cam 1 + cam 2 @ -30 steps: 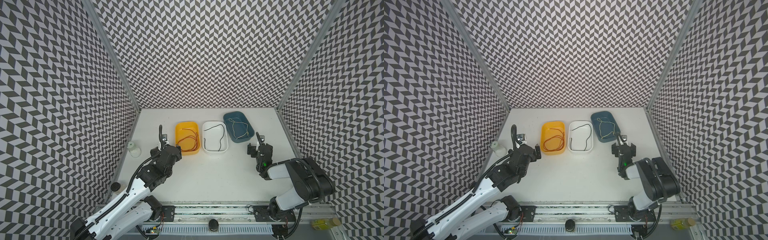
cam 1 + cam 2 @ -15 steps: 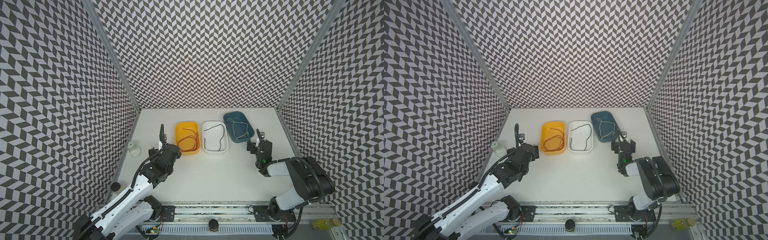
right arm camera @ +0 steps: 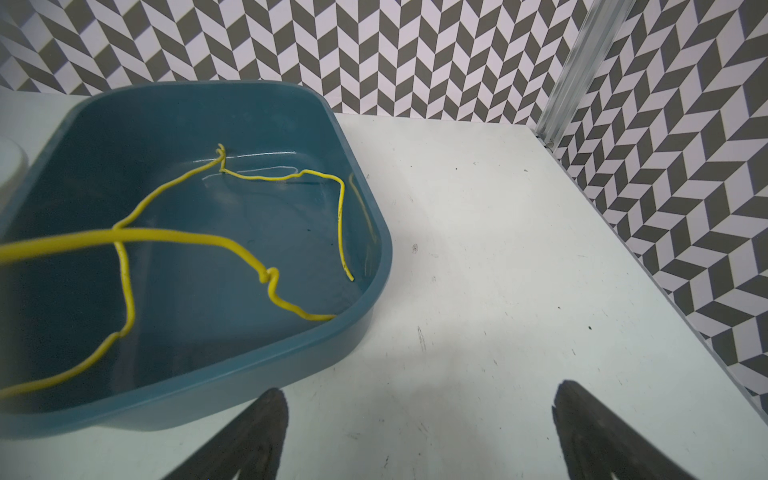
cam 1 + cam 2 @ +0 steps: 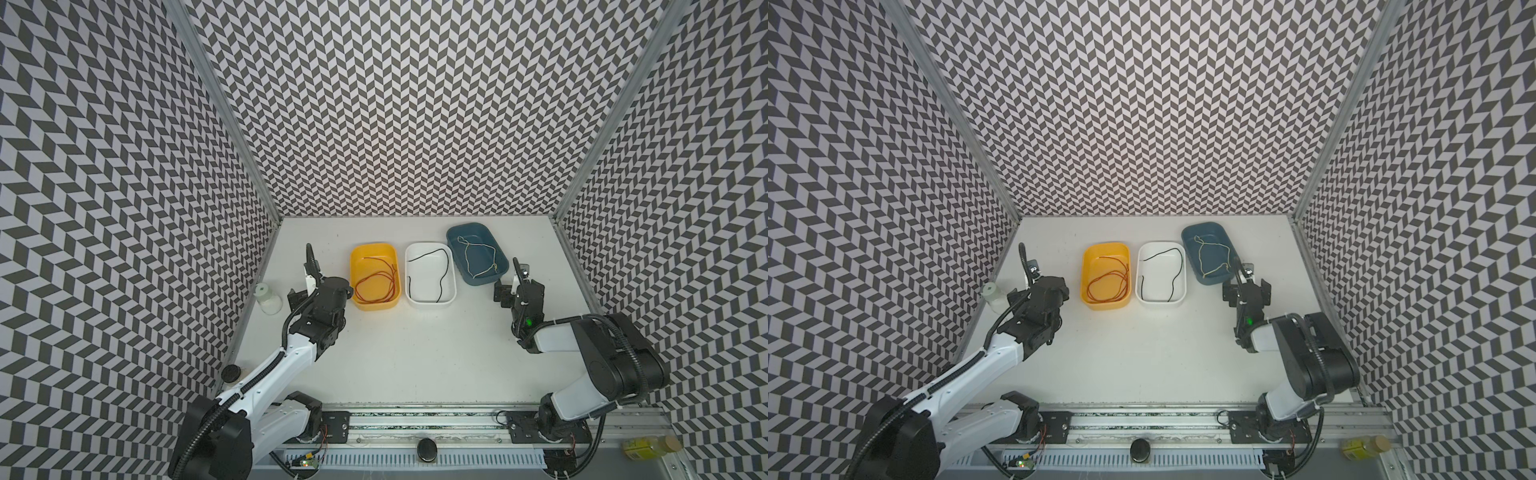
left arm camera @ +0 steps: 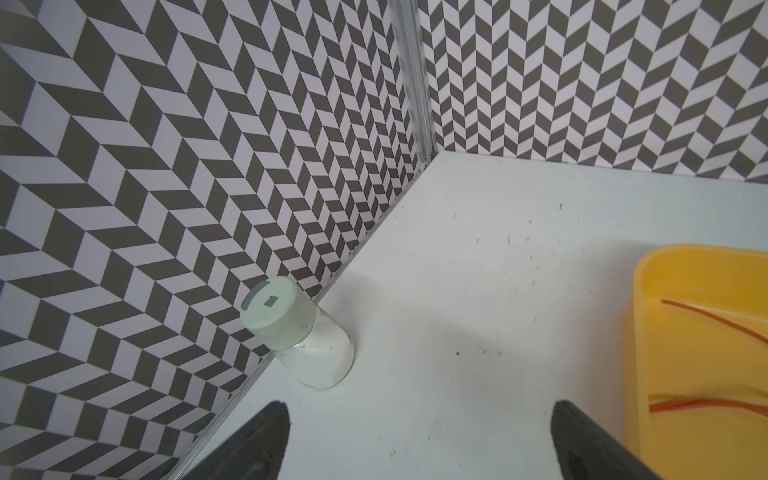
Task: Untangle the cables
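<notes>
Red cable [image 4: 376, 279] is seen coiled in loose loops inside the yellow tray [image 4: 372, 308], black cable [image 4: 428, 254] is laid in a wavy line inside the white tray [image 4: 430, 305], and yellow cable [image 3: 166, 235], kinked and looped over itself, is contained in the blue tray [image 3: 249, 374]. The 3 trays are set in a row toward the back of the white desk [image 4: 415, 353], with the blue one turned at an angle. Nothing is pinched by either claw. The left claw [image 5: 419, 415] is spread wide over bare desk between the yellow tray and a small lidded jar [image 5: 299, 332] placed against the left wall. The right claw [image 3: 419, 399] is likewise spread wide, positioned over bare desk just beside a near corner of the blue tray.
</notes>
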Robot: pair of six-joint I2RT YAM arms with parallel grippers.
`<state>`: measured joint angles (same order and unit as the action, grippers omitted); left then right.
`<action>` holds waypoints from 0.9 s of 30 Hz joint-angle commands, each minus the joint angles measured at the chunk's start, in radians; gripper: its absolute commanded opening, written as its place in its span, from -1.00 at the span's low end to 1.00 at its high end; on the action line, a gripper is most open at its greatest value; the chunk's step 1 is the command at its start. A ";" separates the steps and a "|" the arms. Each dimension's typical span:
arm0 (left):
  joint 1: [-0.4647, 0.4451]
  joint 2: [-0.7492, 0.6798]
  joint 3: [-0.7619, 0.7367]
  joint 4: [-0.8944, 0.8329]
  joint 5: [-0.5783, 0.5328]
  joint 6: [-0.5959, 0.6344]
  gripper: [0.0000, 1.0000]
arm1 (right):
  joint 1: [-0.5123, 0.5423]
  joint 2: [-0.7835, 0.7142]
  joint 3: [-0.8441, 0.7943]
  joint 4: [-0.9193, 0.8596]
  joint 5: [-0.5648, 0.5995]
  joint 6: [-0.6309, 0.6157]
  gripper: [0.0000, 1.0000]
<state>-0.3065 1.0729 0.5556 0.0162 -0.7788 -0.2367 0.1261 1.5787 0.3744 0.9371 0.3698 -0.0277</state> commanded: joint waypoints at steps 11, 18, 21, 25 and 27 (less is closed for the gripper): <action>0.204 0.271 -0.086 0.456 0.194 0.083 1.00 | -0.006 0.005 0.009 0.026 -0.004 -0.012 0.98; 0.215 0.400 -0.061 0.631 0.258 0.180 1.00 | -0.006 0.006 0.009 0.026 -0.006 -0.014 0.98; 0.228 0.461 -0.088 0.762 0.280 0.193 1.00 | -0.007 0.005 0.009 0.025 -0.006 -0.012 0.98; 0.262 0.460 -0.040 0.654 0.391 0.181 1.00 | -0.008 0.005 0.008 0.025 -0.007 -0.011 0.98; 0.276 0.451 -0.050 0.655 0.433 0.175 1.00 | -0.008 0.005 0.008 0.026 -0.008 -0.012 0.98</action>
<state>-0.0513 1.5284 0.4908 0.6449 -0.4320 -0.0673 0.1257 1.5787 0.3744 0.9367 0.3691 -0.0277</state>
